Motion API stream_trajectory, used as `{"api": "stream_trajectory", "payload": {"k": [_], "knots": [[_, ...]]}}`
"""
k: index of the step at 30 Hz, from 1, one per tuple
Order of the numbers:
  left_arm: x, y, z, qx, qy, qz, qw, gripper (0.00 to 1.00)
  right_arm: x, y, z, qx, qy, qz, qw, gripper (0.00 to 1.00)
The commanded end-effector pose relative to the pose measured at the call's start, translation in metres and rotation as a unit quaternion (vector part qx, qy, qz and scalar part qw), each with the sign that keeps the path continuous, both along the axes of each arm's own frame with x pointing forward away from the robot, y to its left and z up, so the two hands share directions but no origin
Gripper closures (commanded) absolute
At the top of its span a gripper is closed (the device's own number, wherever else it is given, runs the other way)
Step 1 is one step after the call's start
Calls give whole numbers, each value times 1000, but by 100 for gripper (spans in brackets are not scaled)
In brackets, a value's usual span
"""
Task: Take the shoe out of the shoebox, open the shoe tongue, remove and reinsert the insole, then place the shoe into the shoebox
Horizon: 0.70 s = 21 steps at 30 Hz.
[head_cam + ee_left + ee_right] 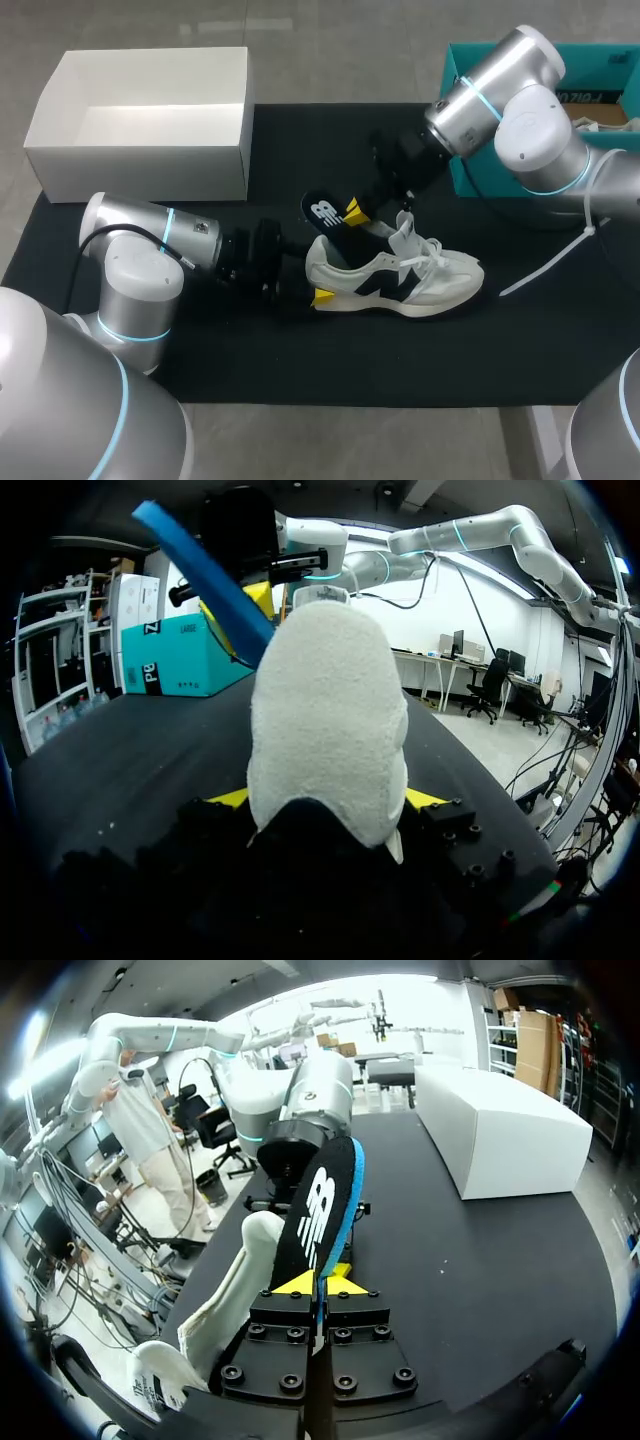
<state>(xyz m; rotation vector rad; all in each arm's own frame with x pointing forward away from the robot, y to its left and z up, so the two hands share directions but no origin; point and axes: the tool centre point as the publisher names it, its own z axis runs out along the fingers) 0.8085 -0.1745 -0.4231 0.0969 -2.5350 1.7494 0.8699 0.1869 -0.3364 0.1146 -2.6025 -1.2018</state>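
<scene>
The sneaker [400,278] lies on its sole near the middle of the black mat [300,360], heel toward the left edge and toe toward the right. It is off-white with a dark side emblem, white laces and a raised tongue. From the left wrist, its fuzzy cream heel [325,730] fills the view. The left gripper [315,287] is clamped on that heel, one yellow tip pressed to each side [328,798]. Above the shoe's opening, the insole [330,213] is pinched at one end between the closed fingers of the right gripper [356,213]. Its upper face is black with a large white logo [320,1215] and its underside is blue [205,575]. The open white shoebox [140,160] sits at the mat's far left corner. A teal box [610,60] with dark lettering on its side stands at the far right corner, behind the right arm.
</scene>
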Motion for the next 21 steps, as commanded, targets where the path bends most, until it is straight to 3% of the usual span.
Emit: {"api": "stream_trajectory", "payload": {"k": [1, 9, 21], "knots": [[-1, -1, -1, 0, 0, 0, 1000, 100, -6, 0, 15, -1, -14, -4, 1000, 100], [-1, -1, -1, 0, 0, 0, 1000, 100, 0, 12, 27, 15, -32, 6, 999, 100], [-1, -1, -1, 0, 0, 0, 1000, 100, 8, 24, 69, 31, -80, -13, 996, 100]]}}
